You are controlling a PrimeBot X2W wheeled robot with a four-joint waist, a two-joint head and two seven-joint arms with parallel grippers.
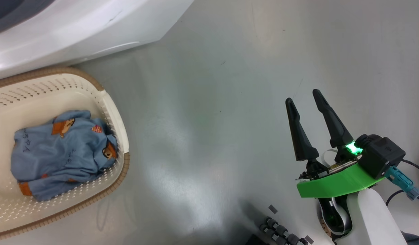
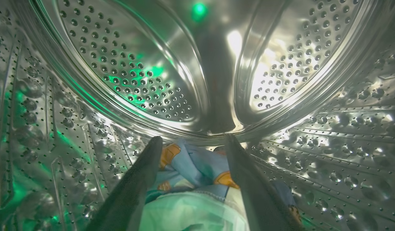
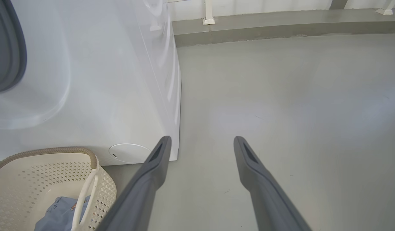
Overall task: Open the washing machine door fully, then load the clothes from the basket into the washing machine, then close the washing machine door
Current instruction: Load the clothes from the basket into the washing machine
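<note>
My left pincer (image 2: 193,138), spread, hangs in the drum (image 2: 136,80) over loose clothes (image 2: 197,162), so the drop looks done. My right pincer (image 1: 303,96) idles spread; the basket (image 1: 111,109) holds more.

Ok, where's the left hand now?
Left wrist view: the left hand is inside the washing machine's steel drum, fingers apart, with blue printed clothes lying on the drum floor between them.

Glossy grey floor (image 1: 212,119) (pale wall (image 3: 264,5) behind)

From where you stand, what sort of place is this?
Probably a laundry area: a white washing machine stands on a bare grey floor, with a basket of clothes close by it.
</note>
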